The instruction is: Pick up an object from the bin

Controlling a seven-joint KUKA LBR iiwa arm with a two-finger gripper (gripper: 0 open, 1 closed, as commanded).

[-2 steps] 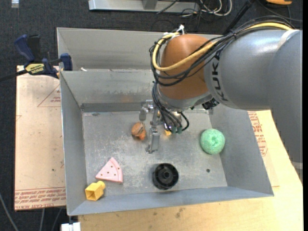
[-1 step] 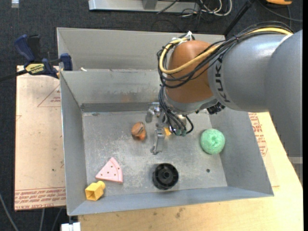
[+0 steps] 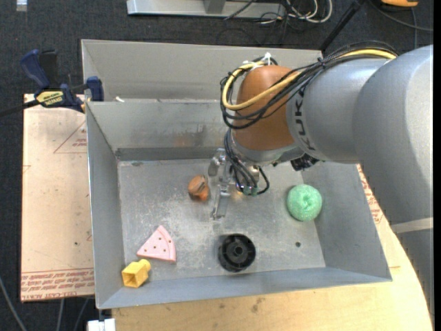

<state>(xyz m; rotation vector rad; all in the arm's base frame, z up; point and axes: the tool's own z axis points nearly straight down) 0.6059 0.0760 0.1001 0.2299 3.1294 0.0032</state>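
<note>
dark speckled carpet floor (image 3: 41,19) surrounds the work area. at the top edge, a flat grey metal stand base (image 3: 200,5) rests on the carpet, with tangled black and white cables (image 3: 306,5) just beside it.

Silver-grey arm (image 3: 375,109), orange wrist cover (image 3: 265,116) (yellow, black cables (image 3: 331,59)), metal tool (image 3: 219,211)

We are looking at a grey bin (image 3: 103,185). In it we are seeing a pink wedge (image 3: 158,246) with small dots, a yellow block (image 3: 136,273), a black round thing (image 3: 236,252), a light green ball (image 3: 304,203) and a brown and orange lump (image 3: 198,188). The arm (image 3: 372,109) is showing silver grey, its cover (image 3: 265,109) orange-brown, its cables (image 3: 248,95) yellow and black.
</note>
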